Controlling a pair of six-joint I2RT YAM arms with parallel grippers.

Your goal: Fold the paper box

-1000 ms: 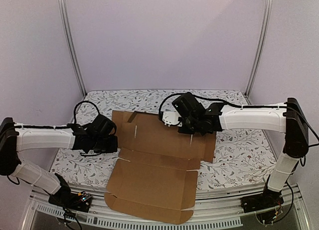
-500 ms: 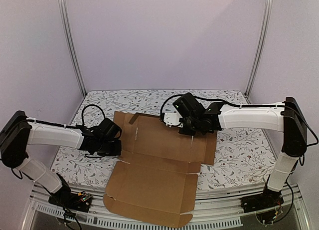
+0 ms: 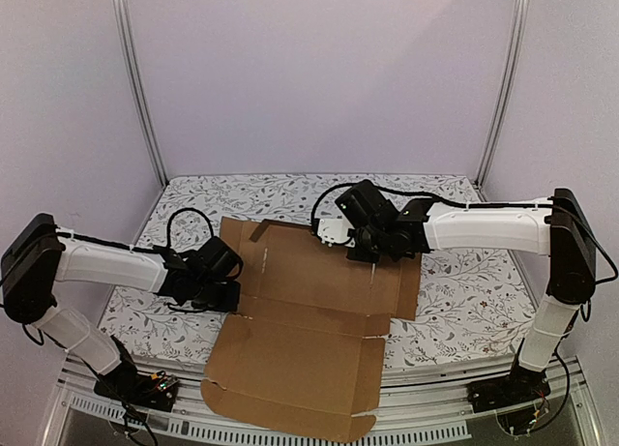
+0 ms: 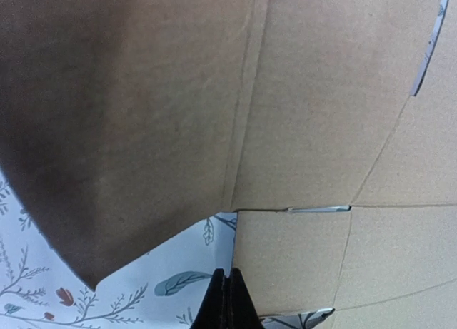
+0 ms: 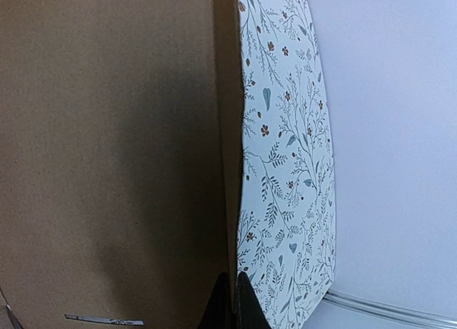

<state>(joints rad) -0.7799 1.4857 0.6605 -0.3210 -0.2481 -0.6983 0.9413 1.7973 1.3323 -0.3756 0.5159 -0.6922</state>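
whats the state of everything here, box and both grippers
paper box: unfolded, lying open and mostly flat, near end hanging past the front edge of the table
left gripper: shut, holding nothing, at the box's left edge
right gripper: shut, holding the box's far edge up off the table

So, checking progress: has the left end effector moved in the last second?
Yes. The left end effector has shifted right, closing on the paper box's left edge.

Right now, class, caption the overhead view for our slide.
Unfolded cardboard box on a flowered table, left tool at its edge, right tool holding up its far edge.
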